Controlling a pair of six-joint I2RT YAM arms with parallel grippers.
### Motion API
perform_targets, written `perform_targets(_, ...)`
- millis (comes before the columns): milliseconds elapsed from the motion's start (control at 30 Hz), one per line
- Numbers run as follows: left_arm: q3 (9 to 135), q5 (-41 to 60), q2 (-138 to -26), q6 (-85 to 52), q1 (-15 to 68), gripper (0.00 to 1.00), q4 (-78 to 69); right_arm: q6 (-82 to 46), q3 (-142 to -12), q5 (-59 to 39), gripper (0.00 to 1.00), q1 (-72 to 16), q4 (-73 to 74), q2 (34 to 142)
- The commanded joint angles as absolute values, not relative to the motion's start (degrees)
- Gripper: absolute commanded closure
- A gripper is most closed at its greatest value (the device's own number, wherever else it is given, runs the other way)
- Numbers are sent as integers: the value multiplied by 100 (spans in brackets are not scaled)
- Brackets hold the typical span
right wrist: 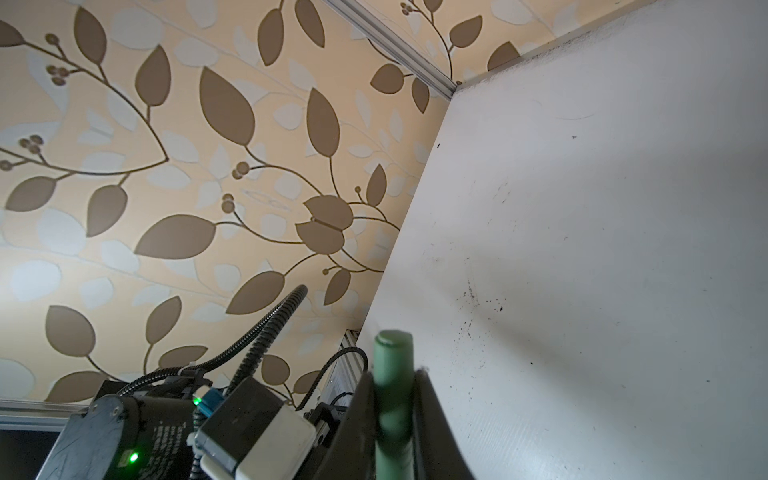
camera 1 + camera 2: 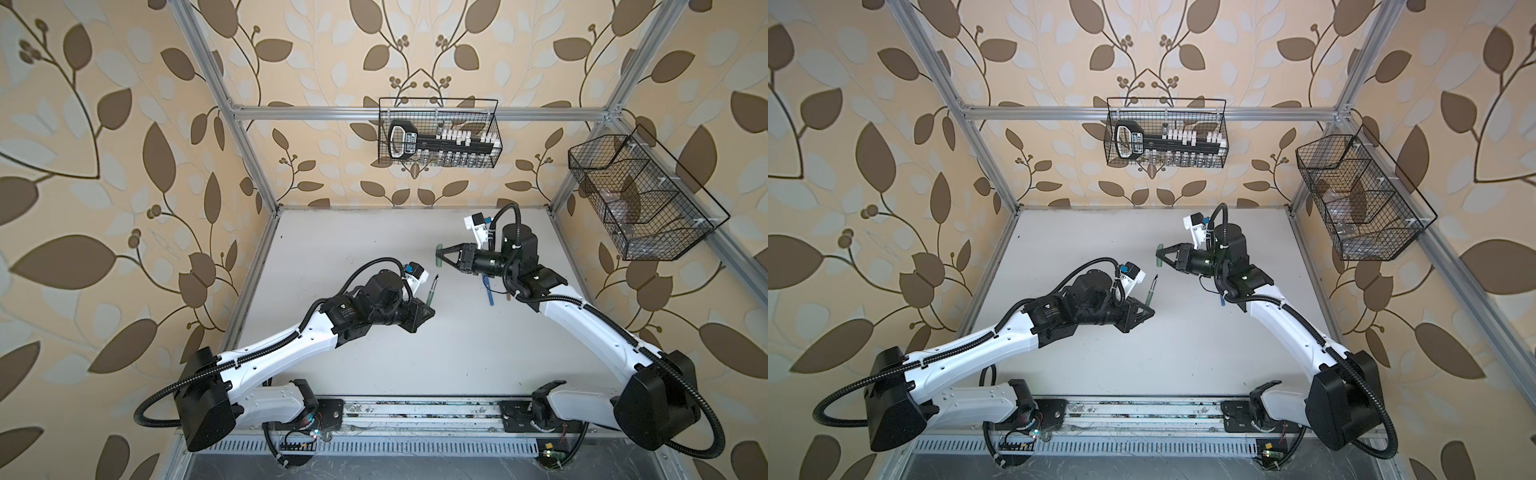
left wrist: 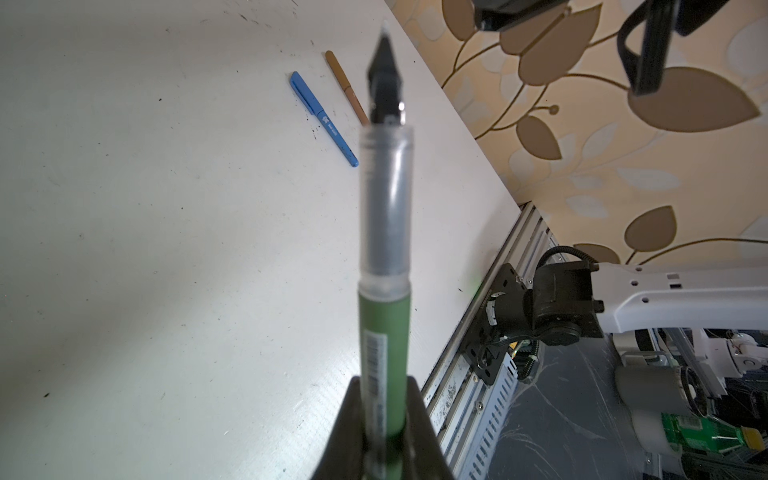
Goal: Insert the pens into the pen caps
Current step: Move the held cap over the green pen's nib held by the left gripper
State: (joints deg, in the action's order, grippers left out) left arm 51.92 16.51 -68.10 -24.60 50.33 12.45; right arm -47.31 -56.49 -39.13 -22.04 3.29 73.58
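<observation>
My left gripper (image 3: pixel 380 386) is shut on the green pen (image 3: pixel 384 316), low on its barrel. The pen's clear section and dark tip point away from the wrist. In both top views this pen (image 2: pixel 433 289) (image 2: pixel 1151 291) rises from the left gripper (image 2: pixel 428 309), with its tip a short gap below the green pen cap (image 2: pixel 439 254) (image 2: pixel 1159 254). My right gripper (image 1: pixel 392 382) is shut on that cap (image 1: pixel 392 357), which stands crosswise between the fingers. A blue pen (image 3: pixel 324 118) (image 2: pixel 489 291) and an orange-brown pen (image 3: pixel 345 85) lie on the white table, each with its cap on.
A wire basket (image 2: pixel 438 137) with tools hangs on the back wall, and another wire basket (image 2: pixel 640 195) hangs on the right wall. The arms' base rail (image 2: pixel 415 415) runs along the table's front edge. The right arm partly covers the two lying pens in both top views.
</observation>
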Motion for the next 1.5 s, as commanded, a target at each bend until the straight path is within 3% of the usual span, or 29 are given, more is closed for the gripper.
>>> perform_targets(0, 5459, 1620, -6667, -2373, 5090, 91, 1221, -4869, -5603, -3800, 84, -2300, 534, 7337)
perform_targets(1467, 5401, 1373, -6521, -2360, 5089, 91, 1143, -5299, -4927, -3380, 84, -2640, 892, 6664)
